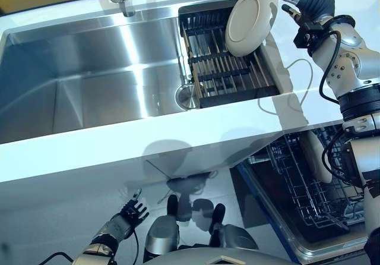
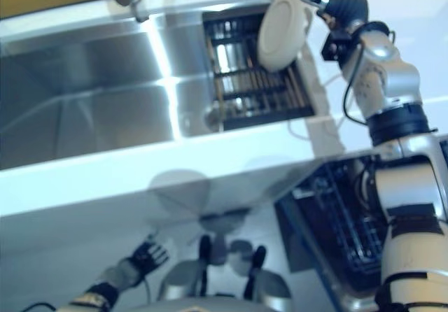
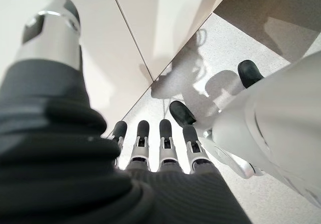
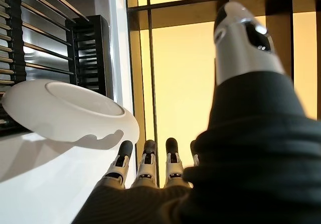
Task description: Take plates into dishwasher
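- Reaching toward the white plate [image 1: 250, 20], the right hand [image 1: 309, 2] sits just beside the plate's rim with fingers straight and spread; it has hold of nothing, and contact cannot be confirmed from either eye view.
- Right wrist view shows the plate's underside and foot ring, the fingers [image 4: 145, 166] extended beside it with a gap showing between tips and rim.
- Plate location: leaning tilted at the far right corner of the black drying rack [image 1: 228, 69] set over the right end of the steel sink [image 1: 89, 75], its lower edge resting on the rack and its upper edge near the white countertop [image 1: 178, 140].
- Orientation: the plate is round, so no long axis; it stands close to on edge, with its underside turned up toward the robot and the sink, its eating face turned away.
- Progress judgement: early. No grasp made yet; pickup, carry and placement all remain.
- Dishwasher rack [image 1: 309, 182] is pulled out below the counter on the robot's right; a pale plate-like item [image 1: 317, 158] appears already slotted there, though that is hard to tell.
- Left hand [image 1: 132, 213] hangs low by the cabinet front, fingers relaxed and straight, empty.
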You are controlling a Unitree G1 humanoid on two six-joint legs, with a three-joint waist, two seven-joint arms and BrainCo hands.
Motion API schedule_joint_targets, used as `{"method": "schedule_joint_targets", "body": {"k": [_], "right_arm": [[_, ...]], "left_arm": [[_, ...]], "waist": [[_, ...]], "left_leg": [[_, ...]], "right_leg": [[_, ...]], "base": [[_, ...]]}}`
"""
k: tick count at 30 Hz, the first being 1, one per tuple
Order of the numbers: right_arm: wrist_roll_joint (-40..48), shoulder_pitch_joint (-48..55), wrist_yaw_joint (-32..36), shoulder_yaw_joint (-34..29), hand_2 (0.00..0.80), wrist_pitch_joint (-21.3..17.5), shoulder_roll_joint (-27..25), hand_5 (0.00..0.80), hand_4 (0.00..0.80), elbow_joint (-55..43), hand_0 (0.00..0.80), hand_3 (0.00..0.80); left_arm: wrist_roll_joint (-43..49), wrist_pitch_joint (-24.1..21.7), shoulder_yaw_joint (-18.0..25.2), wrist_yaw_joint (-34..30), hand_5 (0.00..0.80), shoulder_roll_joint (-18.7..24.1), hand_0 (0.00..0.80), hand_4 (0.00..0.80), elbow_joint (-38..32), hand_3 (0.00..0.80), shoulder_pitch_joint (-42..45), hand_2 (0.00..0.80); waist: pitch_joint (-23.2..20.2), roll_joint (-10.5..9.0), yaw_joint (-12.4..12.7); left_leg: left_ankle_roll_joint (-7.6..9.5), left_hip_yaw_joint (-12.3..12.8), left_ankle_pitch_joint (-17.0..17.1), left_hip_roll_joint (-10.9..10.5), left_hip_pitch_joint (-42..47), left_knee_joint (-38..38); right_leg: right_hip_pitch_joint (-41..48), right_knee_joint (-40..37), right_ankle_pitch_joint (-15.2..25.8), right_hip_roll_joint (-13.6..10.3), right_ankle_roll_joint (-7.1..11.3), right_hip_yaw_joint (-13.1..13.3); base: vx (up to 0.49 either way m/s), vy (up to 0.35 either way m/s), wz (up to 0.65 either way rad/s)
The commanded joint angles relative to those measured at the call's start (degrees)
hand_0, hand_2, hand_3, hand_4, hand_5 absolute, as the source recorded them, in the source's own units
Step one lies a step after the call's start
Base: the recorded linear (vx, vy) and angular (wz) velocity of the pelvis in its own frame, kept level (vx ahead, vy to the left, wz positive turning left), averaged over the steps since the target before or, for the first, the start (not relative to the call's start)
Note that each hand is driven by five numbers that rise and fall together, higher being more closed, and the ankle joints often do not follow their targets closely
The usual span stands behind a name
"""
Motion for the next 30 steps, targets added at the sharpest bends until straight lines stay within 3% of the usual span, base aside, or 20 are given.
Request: {"method": "schedule_joint_targets", "body": {"k": [1,17,30], "right_arm": [[1.35,-7.6,0.18,4.16,0.0,-2.34,-0.4,0.0,0.0,2.81,0.0,0.0],[0.17,-9.68,-0.66,6.12,0.0,-4.68,-0.97,0.0,0.0,4.88,0.0,0.0],[0.03,-9.83,0.75,5.54,0.0,-4.69,-2.15,0.0,0.0,5.06,0.0,0.0]], "left_arm": [[1.04,-1.08,-2.9,-0.85,0.0,0.58,0.0,0.0,2.76,0.0,-2.58,0.0],[-1.9,-1.69,-4.02,-0.39,0.0,0.95,0.0,0.0,1.53,0.0,-5.15,0.0],[-3.04,-1.25,-4.41,0.21,0.0,0.83,0.0,0.0,0.7,0.0,-6.6,0.0]], "waist": [[-2.54,-2.47,1.22],[2.35,-0.7,0.3],[3.51,-0.25,-0.69]], "left_leg": [[-1.68,-0.18,-1.0,0.89,-0.4,-0.2],[-1.54,-0.45,-0.22,0.74,-3.36,-0.2],[-1.46,0.05,-0.12,0.75,-3.9,-0.2]], "right_leg": [[0.69,0.25,1.05,-5.44,4.89,-0.22],[-3.04,0.7,2.0,-5.69,4.98,0.54],[-4.58,1.68,1.95,-5.9,4.93,0.97]], "base": [[0.035,-0.022,0.01],[-0.037,-0.002,0.02],[0.0,0.0,0.0]]}}
